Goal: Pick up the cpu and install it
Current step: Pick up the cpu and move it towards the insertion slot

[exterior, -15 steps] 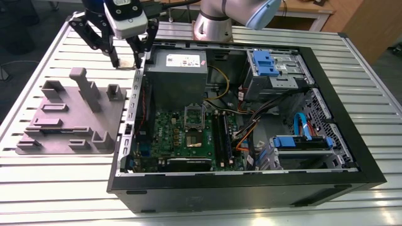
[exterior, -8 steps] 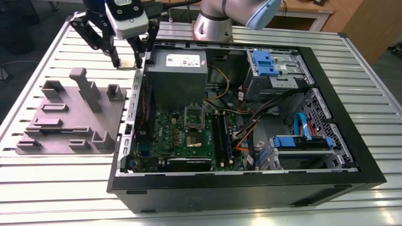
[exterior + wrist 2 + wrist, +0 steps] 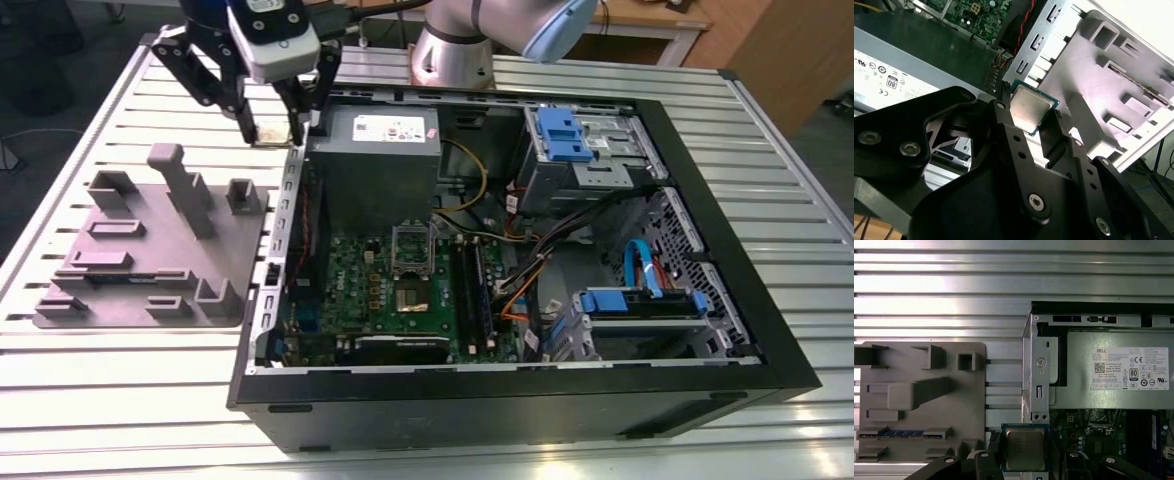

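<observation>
The cpu (image 3: 276, 131) is a small square chip with a silver-grey top, and my gripper (image 3: 276, 134) is shut on it. It hangs in the air over the edge of the open computer case (image 3: 534, 400), between the grey tray (image 3: 134, 250) and the power-supply box (image 3: 380, 150). Both wrist views show the cpu (image 3: 1030, 107) (image 3: 1025, 447) clamped by its edges between the two black fingers (image 3: 1004, 115), its metal top in plain sight. The green motherboard (image 3: 360, 290) lies lower in the case, well away from the chip.
The grey tray (image 3: 919, 405) has upright posts and a dark stick in one slot. Inside the case are black memory sticks (image 3: 470, 280), orange and blue cables (image 3: 641, 270), and blue-handled drive bays (image 3: 574, 135). A ribbed metal table (image 3: 134, 400) lies under everything.
</observation>
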Controlling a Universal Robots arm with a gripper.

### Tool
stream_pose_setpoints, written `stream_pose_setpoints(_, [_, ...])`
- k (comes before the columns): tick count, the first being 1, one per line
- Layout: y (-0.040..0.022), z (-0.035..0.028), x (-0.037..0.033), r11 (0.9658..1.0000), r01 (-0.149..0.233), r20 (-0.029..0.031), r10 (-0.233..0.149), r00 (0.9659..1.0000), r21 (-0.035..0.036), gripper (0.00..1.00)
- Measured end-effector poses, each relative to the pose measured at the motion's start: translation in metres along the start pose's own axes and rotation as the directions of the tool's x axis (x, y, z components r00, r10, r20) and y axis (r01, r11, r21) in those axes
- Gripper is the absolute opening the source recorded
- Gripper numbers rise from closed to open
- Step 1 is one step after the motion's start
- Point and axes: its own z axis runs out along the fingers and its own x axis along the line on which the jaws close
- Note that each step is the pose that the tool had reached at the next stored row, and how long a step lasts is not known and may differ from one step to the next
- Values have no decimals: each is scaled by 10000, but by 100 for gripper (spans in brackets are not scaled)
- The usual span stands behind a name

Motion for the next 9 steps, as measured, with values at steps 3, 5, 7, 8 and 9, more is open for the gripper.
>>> stream_pose_setpoints(3, [0,0,-9,10000,-1,0,1,10000,0,47])
stream_pose_setpoints(5, [0,0,-15,10000,0,0,0,10000,0,47])
stream_pose_setpoints(7, [0,1,-23,10000,0,0,0,10000,-1,47])
stream_pose_setpoints(8, [0,1,-25,10000,0,0,0,10000,-1,47])
stream_pose_setpoints(9, [0,1,-27,10000,-1,0,1,10000,0,47])
